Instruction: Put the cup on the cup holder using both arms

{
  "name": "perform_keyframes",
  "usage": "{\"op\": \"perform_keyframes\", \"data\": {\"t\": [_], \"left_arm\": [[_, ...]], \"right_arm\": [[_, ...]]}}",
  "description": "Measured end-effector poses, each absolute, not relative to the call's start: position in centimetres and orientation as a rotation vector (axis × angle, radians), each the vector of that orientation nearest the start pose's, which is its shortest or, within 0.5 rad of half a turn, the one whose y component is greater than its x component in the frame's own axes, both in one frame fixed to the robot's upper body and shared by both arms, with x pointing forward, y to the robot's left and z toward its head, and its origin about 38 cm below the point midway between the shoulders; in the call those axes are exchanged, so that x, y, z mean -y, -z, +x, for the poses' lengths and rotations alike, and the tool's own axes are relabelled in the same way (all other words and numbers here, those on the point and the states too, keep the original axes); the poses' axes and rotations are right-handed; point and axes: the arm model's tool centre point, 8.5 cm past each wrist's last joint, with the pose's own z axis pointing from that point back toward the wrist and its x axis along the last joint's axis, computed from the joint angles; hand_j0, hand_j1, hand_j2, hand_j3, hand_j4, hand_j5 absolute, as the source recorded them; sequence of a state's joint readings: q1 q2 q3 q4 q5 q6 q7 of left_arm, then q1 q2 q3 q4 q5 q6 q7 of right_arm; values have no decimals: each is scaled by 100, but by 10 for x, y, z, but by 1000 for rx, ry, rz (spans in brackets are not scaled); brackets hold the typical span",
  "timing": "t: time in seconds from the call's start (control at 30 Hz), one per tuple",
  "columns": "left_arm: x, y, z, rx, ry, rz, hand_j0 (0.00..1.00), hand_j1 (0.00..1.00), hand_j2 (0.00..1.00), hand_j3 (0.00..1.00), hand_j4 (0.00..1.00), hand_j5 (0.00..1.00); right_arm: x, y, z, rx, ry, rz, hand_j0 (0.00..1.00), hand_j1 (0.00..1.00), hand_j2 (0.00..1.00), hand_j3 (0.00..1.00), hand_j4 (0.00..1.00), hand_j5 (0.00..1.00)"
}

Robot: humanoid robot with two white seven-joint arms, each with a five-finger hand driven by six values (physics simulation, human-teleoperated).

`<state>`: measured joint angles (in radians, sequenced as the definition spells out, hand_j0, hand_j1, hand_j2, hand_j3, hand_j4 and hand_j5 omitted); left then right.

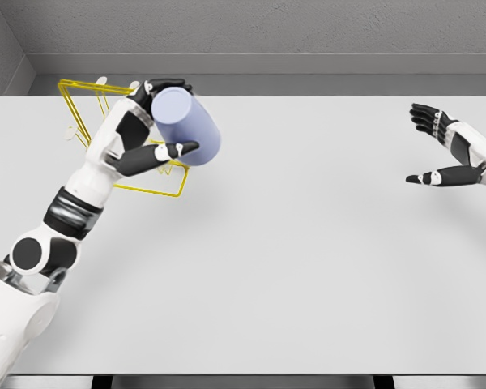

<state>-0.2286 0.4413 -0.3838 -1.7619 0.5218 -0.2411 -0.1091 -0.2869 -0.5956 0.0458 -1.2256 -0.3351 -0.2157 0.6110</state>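
A pale lavender cup (pixel 188 126) is held tilted above the table at the upper left, its closed end toward me. My left hand (pixel 164 120) is shut on it, fingers over the top and thumb underneath. Behind and below the cup stands a yellow wire cup holder (pixel 89 104), partly hidden by my left forearm and hand. My right hand (pixel 431 146) hovers at the far right, fingers spread and holding nothing, well away from the cup.
The white table (pixel 292 267) spans the view, with its front edge near the bottom. A grey wall runs along the back and left side.
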Motion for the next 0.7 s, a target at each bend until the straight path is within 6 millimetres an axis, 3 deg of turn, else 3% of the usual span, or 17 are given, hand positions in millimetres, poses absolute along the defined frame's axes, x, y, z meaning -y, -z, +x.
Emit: {"op": "perform_keyframes", "data": {"t": [0.23, 0.7], "left_arm": [[-225, -207, 386, 1965, 439, -461, 69, 69, 69, 69, 69, 69], [-239, -208, 387, 1953, 437, -433, 69, 69, 69, 69, 69, 69]], "right_arm": [[408, -138, 423, 1517, -574, 172, 100, 100, 100, 100, 100, 100], [398, -133, 425, 1522, -545, 212, 100, 100, 100, 100, 100, 100]]}}
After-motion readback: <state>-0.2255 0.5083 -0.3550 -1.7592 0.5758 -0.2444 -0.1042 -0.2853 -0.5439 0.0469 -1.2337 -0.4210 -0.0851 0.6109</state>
